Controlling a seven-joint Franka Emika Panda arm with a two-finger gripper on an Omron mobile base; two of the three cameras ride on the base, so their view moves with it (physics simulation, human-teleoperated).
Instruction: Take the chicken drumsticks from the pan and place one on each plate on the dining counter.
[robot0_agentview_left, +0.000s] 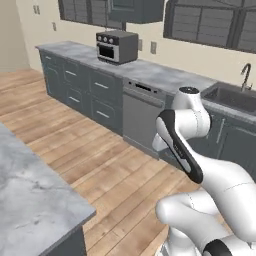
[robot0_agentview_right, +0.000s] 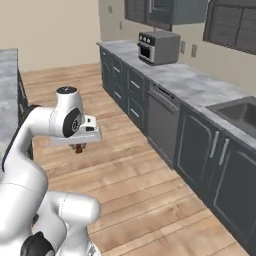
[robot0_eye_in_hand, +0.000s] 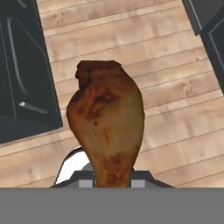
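Hand view: end effector (robot0_eye_in_hand: 113, 181) clamped on glossy orange-brown club-shaped chicken drumstick (robot0_eye_in_hand: 107, 122), above wood floor. Keep grip firm and carry level toward grey-white marble dining bench (robot0_agentview_left: 30, 200).

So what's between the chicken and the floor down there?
Nothing: in the hand view the chicken drumstick, held in the shut tool, hangs over bare wooden floor.
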